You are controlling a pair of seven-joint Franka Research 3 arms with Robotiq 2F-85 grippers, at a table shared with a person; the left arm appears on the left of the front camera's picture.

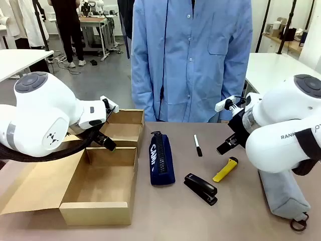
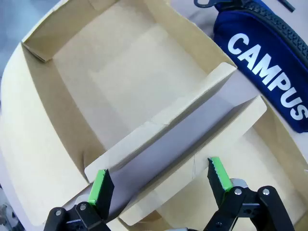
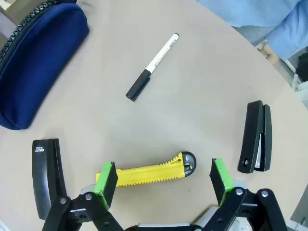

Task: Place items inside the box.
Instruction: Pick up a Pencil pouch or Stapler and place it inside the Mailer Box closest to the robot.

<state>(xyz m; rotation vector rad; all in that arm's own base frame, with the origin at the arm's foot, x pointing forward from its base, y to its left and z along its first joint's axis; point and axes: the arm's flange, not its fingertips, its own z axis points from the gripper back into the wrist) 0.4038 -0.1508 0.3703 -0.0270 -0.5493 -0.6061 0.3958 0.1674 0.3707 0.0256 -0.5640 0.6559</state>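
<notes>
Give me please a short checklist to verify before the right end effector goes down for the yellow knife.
1. Right end effector open: ok.
2. Yellow utility knife flat on the table, below the open jaws: ok.
3. Knife crosswise to the jaws: not ok; it lies lengthwise from one jaw to the other, so a wrist turn seems needed first.
4. Box open, its floor bare: ok.
5. Way into the box free: not ok; the left end effector, open, hangs over a box flap.
6. Person clear of the items: ok, standing behind the far edge.
</notes>
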